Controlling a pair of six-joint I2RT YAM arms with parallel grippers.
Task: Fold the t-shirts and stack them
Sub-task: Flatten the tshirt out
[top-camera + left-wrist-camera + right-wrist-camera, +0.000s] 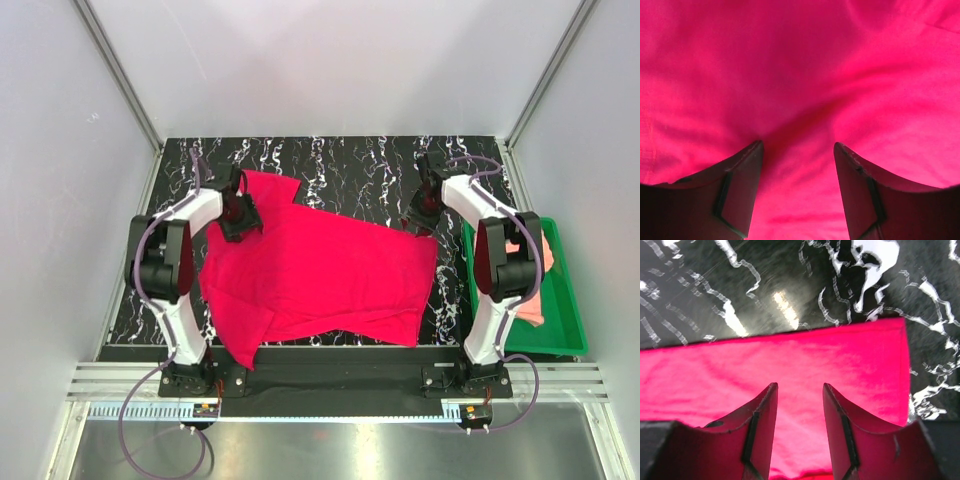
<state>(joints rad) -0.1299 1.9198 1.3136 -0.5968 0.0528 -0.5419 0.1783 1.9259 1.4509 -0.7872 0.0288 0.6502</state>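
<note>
The large crimson-red t-shirt (320, 275) lies spread and rumpled on the black marbled table. My left gripper (240, 220) hovers over its upper left part, jaws open, with only red cloth (800, 75) beneath them. My right gripper (422, 222) sits over the shirt's upper right corner, jaws open above the cloth (790, 365) near its hem edge. The pale salmon-pink t-shirt (530, 290) lies bunched in the green tray, partly hidden by the right arm.
The green plastic tray (565, 310) stands at the right edge of the table. Black marbled tabletop (350, 165) shows behind the shirt. White walls close in the back and both sides.
</note>
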